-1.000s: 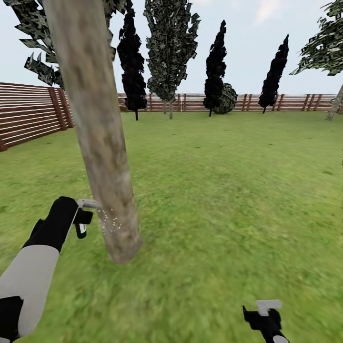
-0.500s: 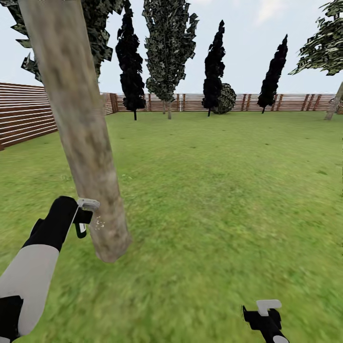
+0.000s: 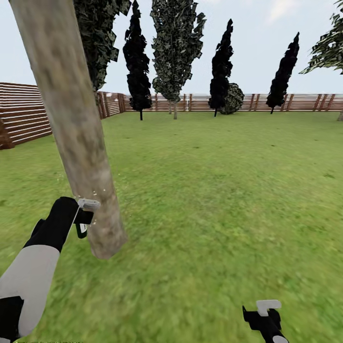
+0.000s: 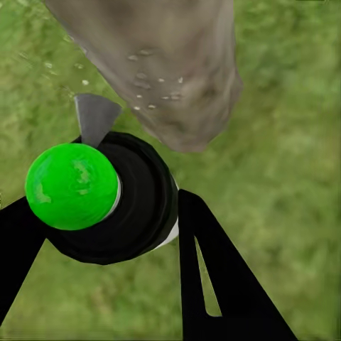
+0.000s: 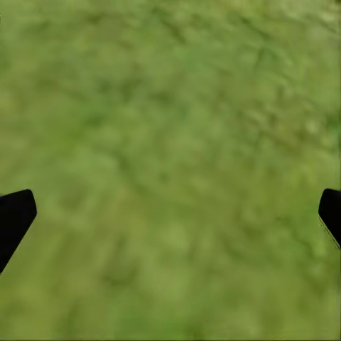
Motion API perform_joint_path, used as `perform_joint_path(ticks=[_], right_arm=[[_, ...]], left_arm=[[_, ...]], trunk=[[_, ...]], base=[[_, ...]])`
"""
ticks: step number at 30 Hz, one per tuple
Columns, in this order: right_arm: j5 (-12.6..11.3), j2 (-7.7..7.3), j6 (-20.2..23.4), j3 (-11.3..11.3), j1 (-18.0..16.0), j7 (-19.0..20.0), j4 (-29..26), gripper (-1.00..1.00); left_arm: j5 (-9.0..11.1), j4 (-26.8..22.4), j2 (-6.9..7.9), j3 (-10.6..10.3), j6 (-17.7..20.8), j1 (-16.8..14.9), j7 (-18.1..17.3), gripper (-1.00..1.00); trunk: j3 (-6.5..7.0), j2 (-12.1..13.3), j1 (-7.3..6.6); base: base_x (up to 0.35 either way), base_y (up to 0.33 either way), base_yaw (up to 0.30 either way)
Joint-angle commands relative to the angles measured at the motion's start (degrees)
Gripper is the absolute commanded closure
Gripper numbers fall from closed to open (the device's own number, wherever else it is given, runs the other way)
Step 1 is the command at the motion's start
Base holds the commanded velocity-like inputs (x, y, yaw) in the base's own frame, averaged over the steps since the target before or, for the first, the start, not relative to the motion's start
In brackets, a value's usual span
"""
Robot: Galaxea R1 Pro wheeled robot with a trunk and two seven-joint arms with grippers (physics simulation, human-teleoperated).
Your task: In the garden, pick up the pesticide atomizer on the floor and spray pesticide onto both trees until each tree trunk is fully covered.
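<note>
The left gripper (image 4: pixel 106 234) is closed around the pesticide atomizer (image 4: pixel 106 202), a black round-bodied bottle with a bright green cap and a grey nozzle. In the head view the nozzle end sits just beside the lower part of the thick, mottled grey-brown tree trunk (image 3: pixel 71 128), aimed at it. A few fine white specks of pesticide (image 4: pixel 153 89) show on the bark near the nozzle in the left wrist view.

Change noted: over the last second the whole head view has shifted, with the wooden slatted fence (image 3: pixel 21 116) and the dark narrow conifers (image 3: pixel 138 66) sliding across the picture, so the camera has moved with the robot rather than the trunk itself. The trunk now stands further to the left of the picture and nearer the nozzle. The speck cloud looks thinner than a second ago.

The right gripper (image 5: pixel 170 213) hangs low over the green grass lawn (image 3: pixel 228 190), fingers spread wide, holding nothing.

Judgement: spraying of this trunk is under way and covers only a low patch; higher bark appears unmarked. The other trunk remains to be treated.
</note>
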Motion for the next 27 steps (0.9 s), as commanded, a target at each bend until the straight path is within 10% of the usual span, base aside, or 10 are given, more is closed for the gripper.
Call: perform_joint_path(ticks=[1, 27], right_arm=[[0.61, -0.01, -0.2, -0.32, -0.04, -0.28, 0.11, -1.0], [0.54, -0.03, -0.2, -0.32, -0.04, -0.36, 0.02, -1.0]], left_arm=[[-0.69, -0.01, -0.04, 0.1, 0.1, -0.02, -0.54, 1.0], [-0.74, 0.91, 0.72, 2.25, -0.53, 7.51, 0.39, 1.0]], trunk=[[-0.06, -0.02, 0.0], [-0.06, -0.02, 0.0]], base=[[0.141, -0.269, 0.275], [0.134, -0.269, 0.135]])
